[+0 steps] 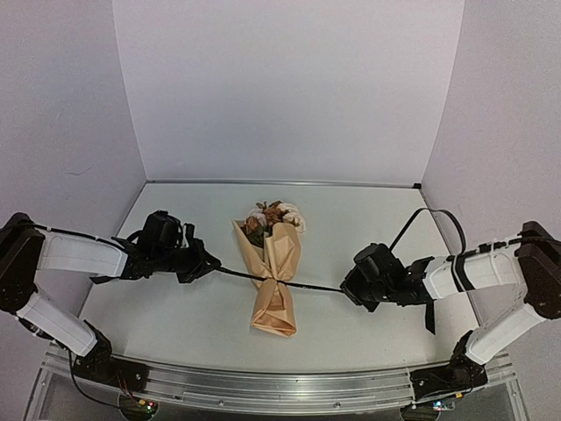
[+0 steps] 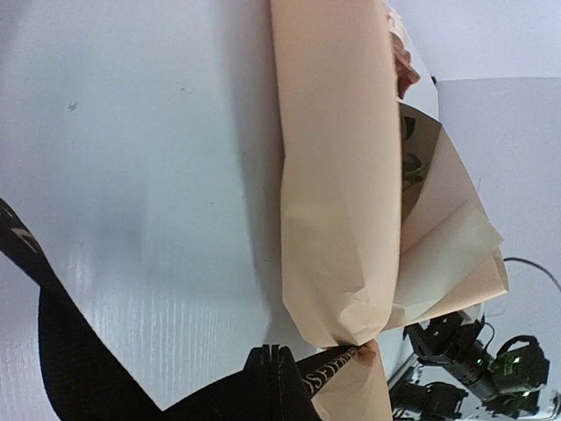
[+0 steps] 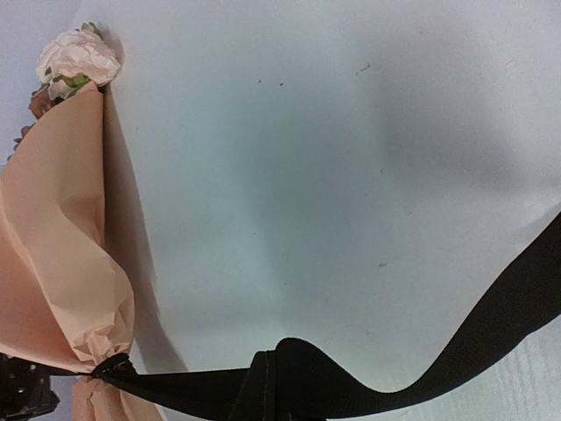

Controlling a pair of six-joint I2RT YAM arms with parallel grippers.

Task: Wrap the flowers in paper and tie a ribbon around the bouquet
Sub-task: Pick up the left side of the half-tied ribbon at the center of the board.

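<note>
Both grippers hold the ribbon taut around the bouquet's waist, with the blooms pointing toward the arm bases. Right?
Not quite. The flowers point toward the back wall, away from the arm bases, as the top external view shows. The rest stands: the left gripper and right gripper hold the ribbon taut around the bouquet waist.

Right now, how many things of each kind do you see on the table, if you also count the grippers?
bouquet: 1
ribbon: 1
grippers: 2, the left gripper and the right gripper, each shut on one end of the ribbon
Total: 4
</note>
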